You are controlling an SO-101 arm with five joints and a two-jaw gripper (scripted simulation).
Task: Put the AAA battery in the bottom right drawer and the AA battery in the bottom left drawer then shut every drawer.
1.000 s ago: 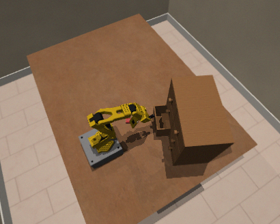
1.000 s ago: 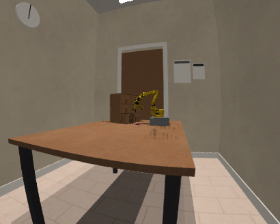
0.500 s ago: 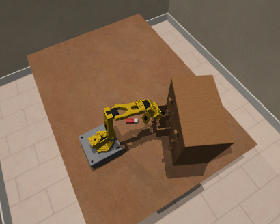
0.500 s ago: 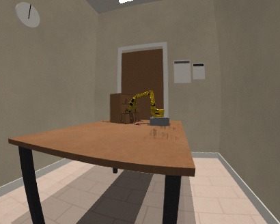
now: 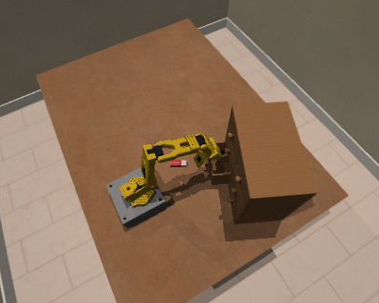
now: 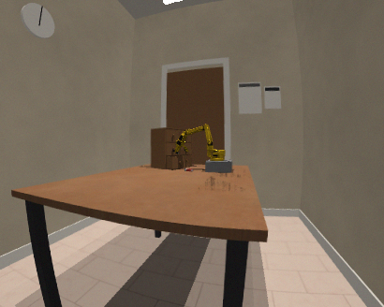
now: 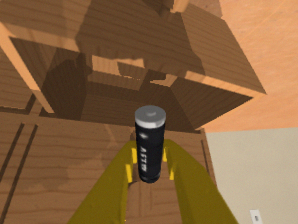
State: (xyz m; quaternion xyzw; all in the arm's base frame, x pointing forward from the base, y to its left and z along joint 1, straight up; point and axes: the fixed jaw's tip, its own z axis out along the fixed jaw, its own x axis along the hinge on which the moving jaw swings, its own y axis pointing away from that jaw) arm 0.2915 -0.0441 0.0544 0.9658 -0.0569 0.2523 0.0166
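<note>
My gripper [image 7: 149, 152] is shut on a black battery [image 7: 149, 142] with a silver cap, which stands upright between the yellow fingers. I cannot tell from its size whether it is the AA or the AAA. In the wrist view it hangs over an open drawer [image 7: 135, 95] of the wooden chest [image 5: 270, 157]. In the top view the gripper [image 5: 214, 154] is at the chest's front, above the pulled-out bottom drawer [image 5: 220, 175]. The other battery is not in view. In the exterior view the arm [image 6: 194, 136] reaches to the chest [image 6: 168, 149].
A small red and white object [image 5: 177, 163] lies on the table under the arm, between the base [image 5: 136, 199] and the chest. Drawer knobs [image 5: 229, 135] stick out along the chest's front. The chest stands near the table's right edge.
</note>
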